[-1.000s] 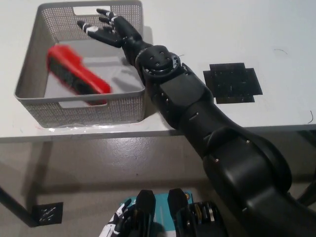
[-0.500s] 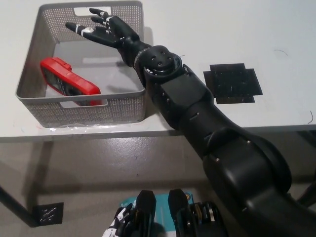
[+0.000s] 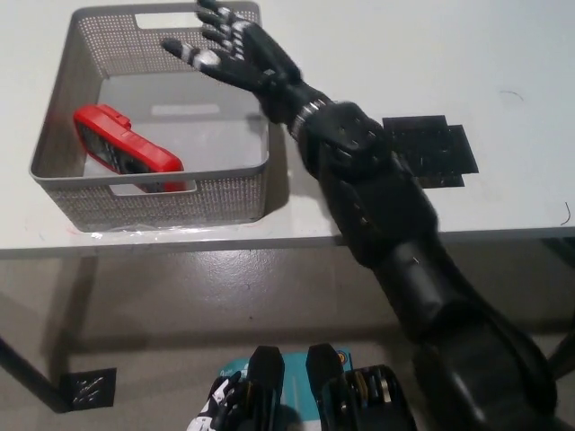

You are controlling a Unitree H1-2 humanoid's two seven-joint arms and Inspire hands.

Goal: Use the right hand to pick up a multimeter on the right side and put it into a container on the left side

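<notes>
Lifted and drawn back toward the right since half a second ago: black right hand [image 3: 235, 49], now above the far right corner of the container rather than deep over its middle, with the forearm swung rightward off the basket's right wall; red multimeter [image 3: 126, 150] unchanged, lying exactly where it settled. Far left: grey perforated basket [image 3: 54, 117] standing on the white table [image 3: 377, 81], near its front edge, serving as the container, handle slot in its far wall. Inside, against the left and front walls: multimeter lying flat and slantwise on the basket floor, one end toward the left wall, the other toward the front handle cutout, touched by nothing, probably angled that way from being dropped rather than set down. Further right, over the basket's far right rim: right hand released, fingers spread, thumb on the left, holding nothing, apparently on its way out since the placing looks done. Right of the basket: black cross-shaped mat [image 3: 436, 154] flat on the table, bare, partly covered by the arm, likely the multimeter's starting spot. Bottom left edge: white left hand [image 3: 213, 409] barely showing, low and idle, fingers impossible to judge.
</notes>
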